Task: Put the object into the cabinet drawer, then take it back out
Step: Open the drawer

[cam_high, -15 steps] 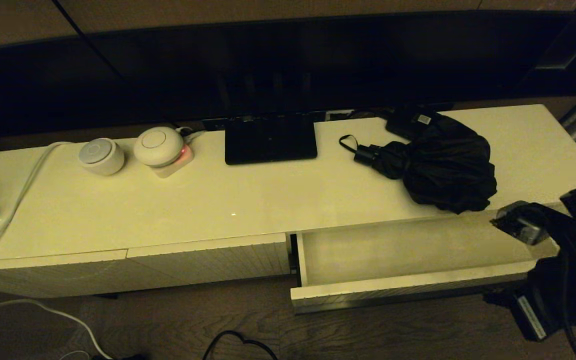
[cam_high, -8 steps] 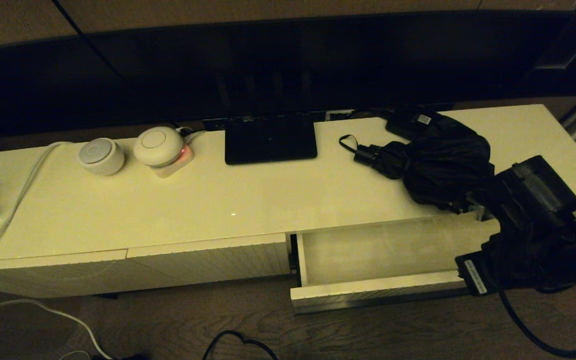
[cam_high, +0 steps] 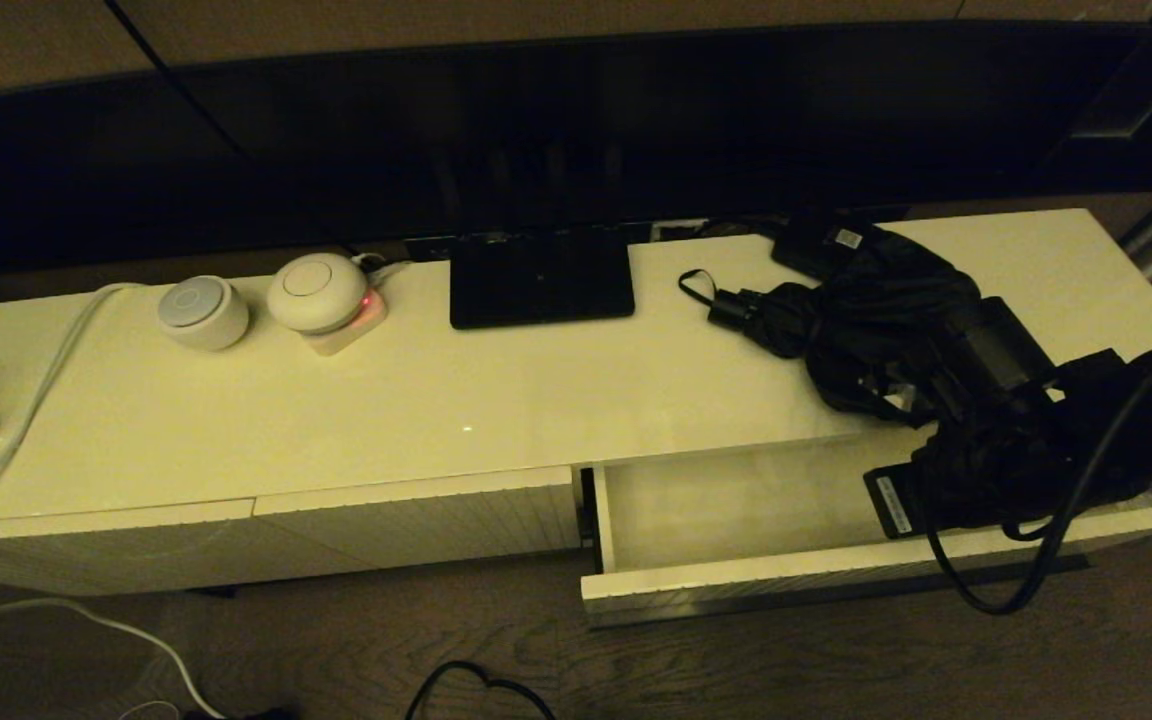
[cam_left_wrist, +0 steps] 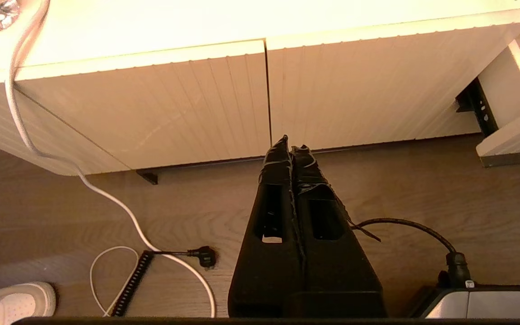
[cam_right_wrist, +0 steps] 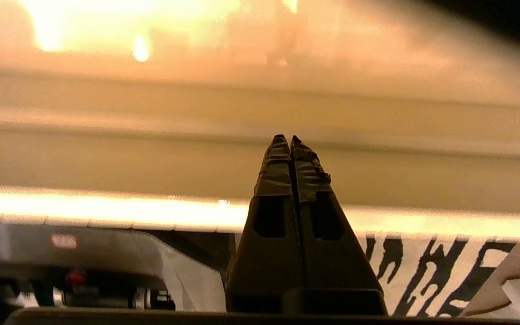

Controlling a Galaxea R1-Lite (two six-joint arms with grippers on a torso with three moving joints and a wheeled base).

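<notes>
The drawer (cam_high: 736, 500) stands open at five o'clock, ready for the umbrella (cam_high: 866, 320) on the bench (cam_high: 436, 400). The right gripper (cam_right_wrist: 285, 140) reaches over, fingers pressed together, empty.

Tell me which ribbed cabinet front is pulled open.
The cabinet drawer on the right, under the umbrella: pulled out, inside showing. The two fronts to its left sit flush.

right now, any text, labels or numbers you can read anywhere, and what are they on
No text can be read in these pictures.
White label on the small black box behind the umbrella: too small to read.
White strip label on the right arm over the open drawer: too small to read.
Bold black markings on a white surface in the right wrist view: blurred, not legible as words.
</notes>
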